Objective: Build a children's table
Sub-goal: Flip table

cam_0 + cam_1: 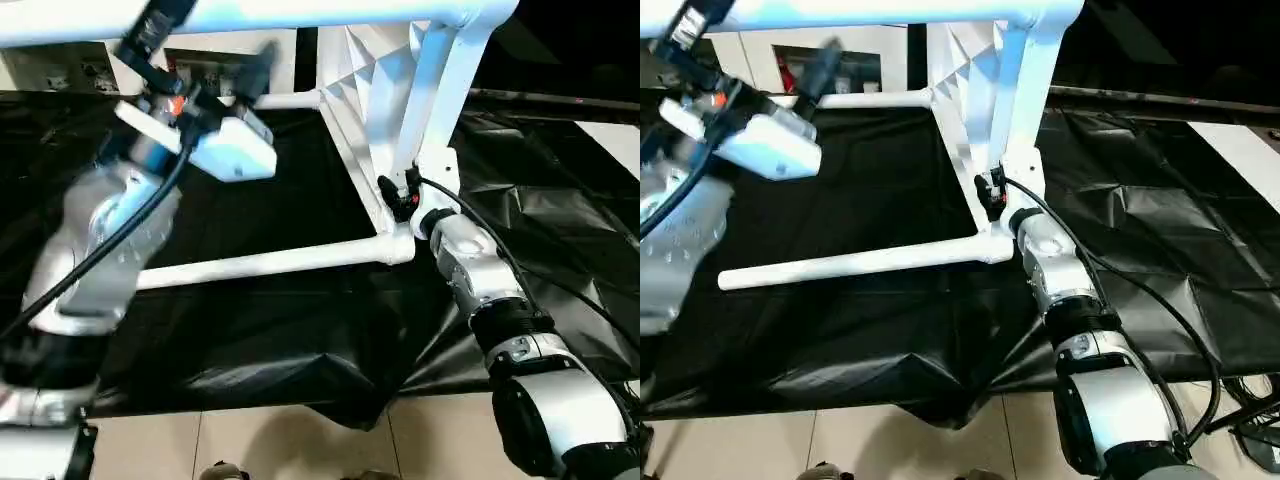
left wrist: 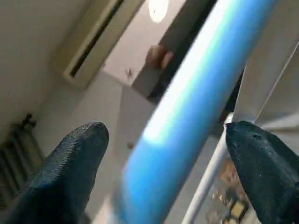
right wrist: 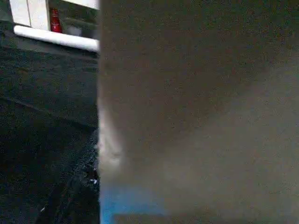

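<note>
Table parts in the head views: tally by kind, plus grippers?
Tabletop, on its edge: 1
Legs fitted and visible: 3 (top, near, far)
Grippers: 2 (left by the top leg, right at the tabletop's near edge)
Total: 6

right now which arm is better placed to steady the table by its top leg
Left, probably. The left gripper already has its open fingers either side of the top leg; the right gripper sits low at the tabletop edge.
</note>
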